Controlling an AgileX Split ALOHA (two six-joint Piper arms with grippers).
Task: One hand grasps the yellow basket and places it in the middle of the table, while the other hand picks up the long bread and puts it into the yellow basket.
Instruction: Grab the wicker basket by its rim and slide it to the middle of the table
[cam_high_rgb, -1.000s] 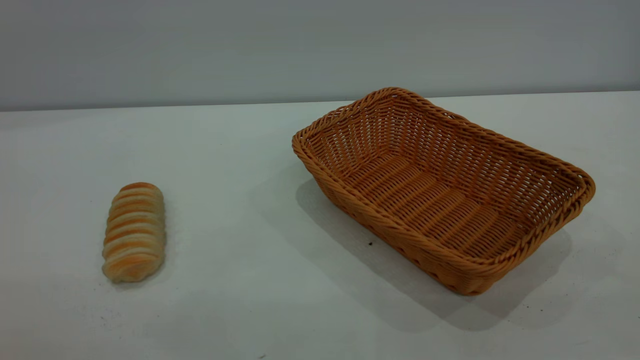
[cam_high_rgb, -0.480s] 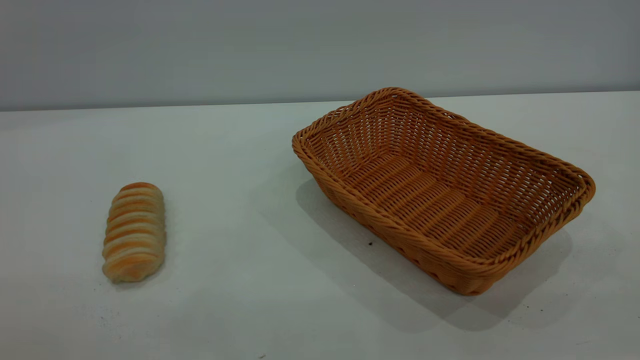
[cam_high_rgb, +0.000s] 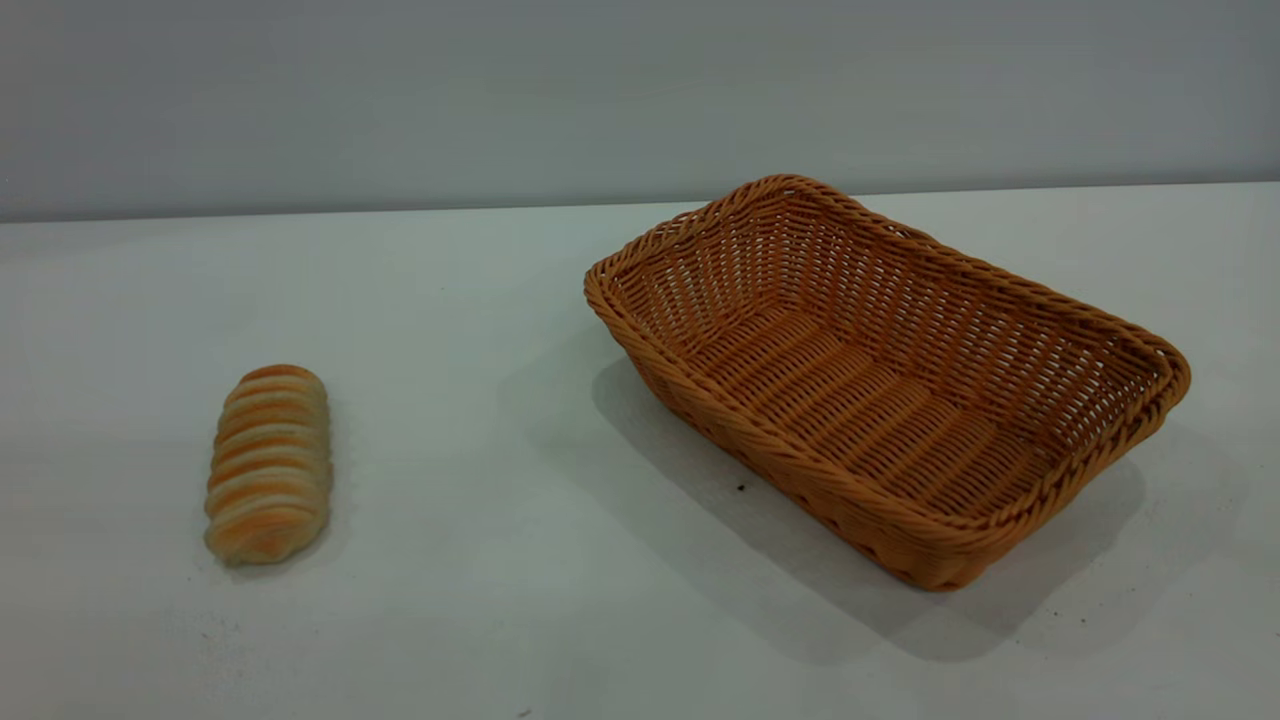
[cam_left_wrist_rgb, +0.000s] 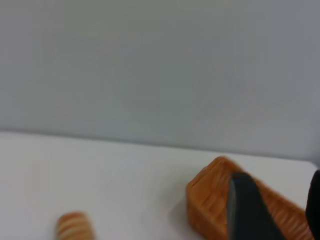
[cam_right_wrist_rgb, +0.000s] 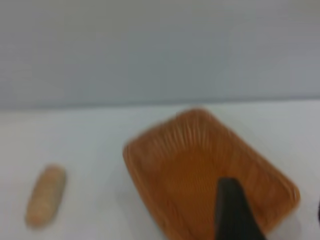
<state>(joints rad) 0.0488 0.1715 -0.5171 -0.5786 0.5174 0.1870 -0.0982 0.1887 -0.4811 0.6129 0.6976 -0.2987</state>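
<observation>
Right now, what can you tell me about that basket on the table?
The basket is a rectangular woven tray, orange-tan, wicker by its look, with flared open-weave sides and a braided rim. It is empty and stands upright on the white table, set at an angle, toward the right side in the exterior view. The bread lies well apart to its left. Nothing touches the basket but the table.

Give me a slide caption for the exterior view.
Long bread lies left of the empty yellow basket on the white table; no arms in view.

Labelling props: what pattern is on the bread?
Crosswise cream and orange-brown stripes on the bread, clearest in the exterior view.
</observation>
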